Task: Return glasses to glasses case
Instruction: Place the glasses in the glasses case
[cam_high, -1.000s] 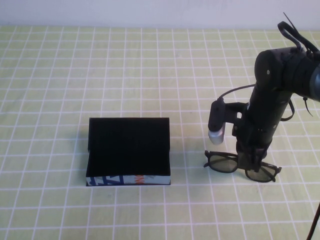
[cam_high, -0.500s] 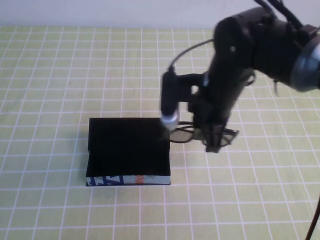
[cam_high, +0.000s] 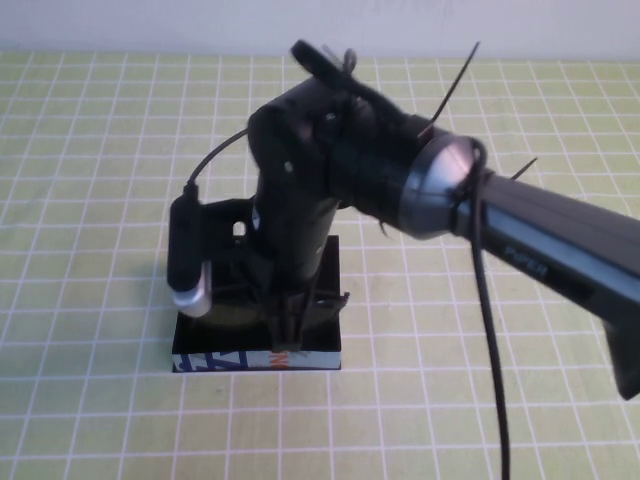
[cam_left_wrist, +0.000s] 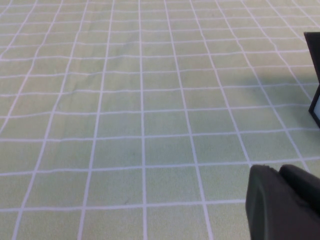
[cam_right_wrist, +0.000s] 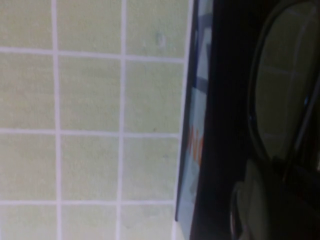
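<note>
Now the right tool hangs over the open glasses case, close to the near edge of it. The right arm reaches in from the right side and hides most of the case from above. The tool is closed on the glasses, holding them at the middle of the frame. In the high view a lens and a part of the black frame show to the left of the tool, low over the black inside of the case; I cannot tell if the glasses already touch the bottom. In the right wrist view one lens lies over the dark inside, and the patterned front side of the case, light blue with an orange mark, runs beside it.

The case stands on the green checked tabletop, near the middle. The left tool shows only as a dark piece in its own wrist view, above bare tabletop; it is closed on nothing.
</note>
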